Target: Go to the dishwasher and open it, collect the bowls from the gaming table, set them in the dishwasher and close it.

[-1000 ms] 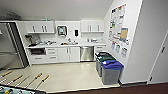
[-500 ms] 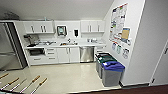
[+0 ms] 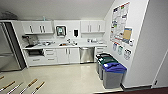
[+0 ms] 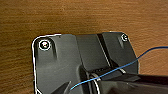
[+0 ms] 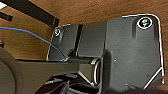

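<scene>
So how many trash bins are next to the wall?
3, in a row along the right wall: a blue-lidded bin nearest, a green-lidded bin behind it, and a dark-lidded bin beside the dishwasher. More could be hidden behind them.

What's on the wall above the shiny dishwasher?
Above the dishwasher is the counter, then white cupboards on the wall. Their doors are closed, so what's inside is hidden.

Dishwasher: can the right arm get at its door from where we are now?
Probably not yet. The dishwasher sits shut under the counter on the far side of the kitchen, with a stretch of bare floor between it and the robot. Nothing blocks the way; it just looks too far off to reach.
</scene>
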Tool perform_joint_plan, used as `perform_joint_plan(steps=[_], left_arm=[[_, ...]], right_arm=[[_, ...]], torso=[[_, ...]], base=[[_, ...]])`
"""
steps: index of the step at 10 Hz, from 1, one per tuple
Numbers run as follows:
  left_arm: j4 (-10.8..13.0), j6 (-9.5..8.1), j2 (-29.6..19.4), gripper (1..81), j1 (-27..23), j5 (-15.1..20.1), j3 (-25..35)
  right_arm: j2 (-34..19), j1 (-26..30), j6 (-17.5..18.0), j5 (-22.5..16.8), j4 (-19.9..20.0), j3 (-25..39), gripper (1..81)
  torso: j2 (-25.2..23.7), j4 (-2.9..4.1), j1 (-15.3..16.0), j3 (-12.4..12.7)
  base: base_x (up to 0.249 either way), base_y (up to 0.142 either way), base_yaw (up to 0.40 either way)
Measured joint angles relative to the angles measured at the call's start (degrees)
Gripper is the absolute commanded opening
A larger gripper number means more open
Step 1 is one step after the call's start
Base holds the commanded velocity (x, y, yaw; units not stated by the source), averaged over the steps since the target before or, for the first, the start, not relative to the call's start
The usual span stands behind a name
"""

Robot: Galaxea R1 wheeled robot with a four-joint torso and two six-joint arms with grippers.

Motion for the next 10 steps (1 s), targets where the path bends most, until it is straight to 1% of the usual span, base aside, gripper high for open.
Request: perform_joint_plan(steps=[10], left_arm=[[0.0,0.0,0.0,81.1,0.0,-0.04,0.05]], right_arm=[[0.0,0.15,-0.01,0.01,0.0,0.0,81.1]], torso=[[0.0,0.0,0.0,0.0]], base=[[0.151,0.0,0.0]])
